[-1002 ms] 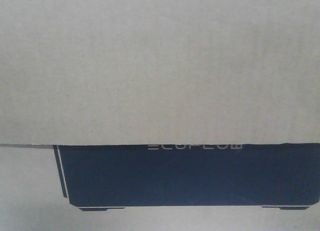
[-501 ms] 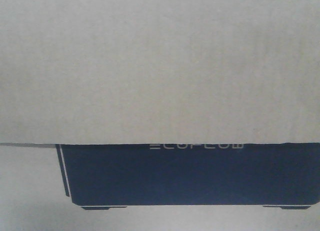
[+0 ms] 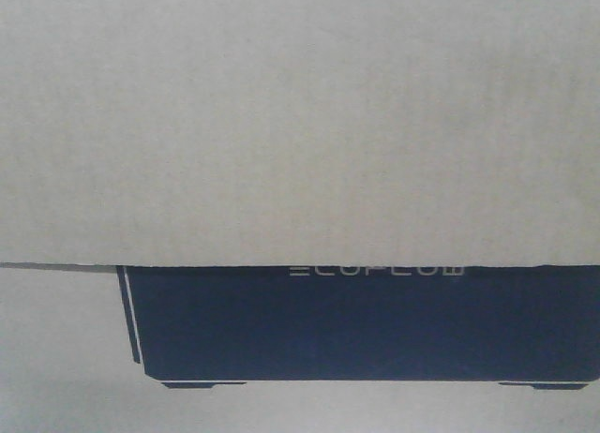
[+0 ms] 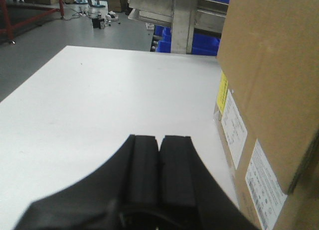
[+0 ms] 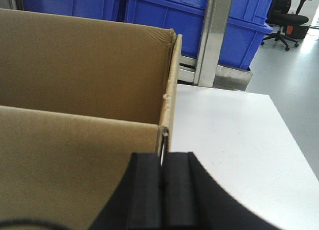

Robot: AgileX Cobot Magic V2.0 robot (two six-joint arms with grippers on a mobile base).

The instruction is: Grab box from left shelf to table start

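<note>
Large brown corrugated cardboard box (image 4: 271,90) sits on white flat table (image 4: 109,105). Left gripper (image 4: 159,155), right gripper (image 5: 160,175): pads closed, empty, flanking box at 3 and 9 o'clock, likely squeeze-carry.

Grey floor (image 4: 60,26) stretches off at eleven o'clock in the left wrist view, cluttered with small gear (image 4: 99,18) far back, and a red frame leg (image 4: 6,18) stands at ten. Blue bins (image 5: 169,13) stack across twelve in the right wrist view, split by a steel post (image 5: 214,36). At one o'clock sits a black office chair (image 5: 289,16) on pale, brightly lit floor.
</note>
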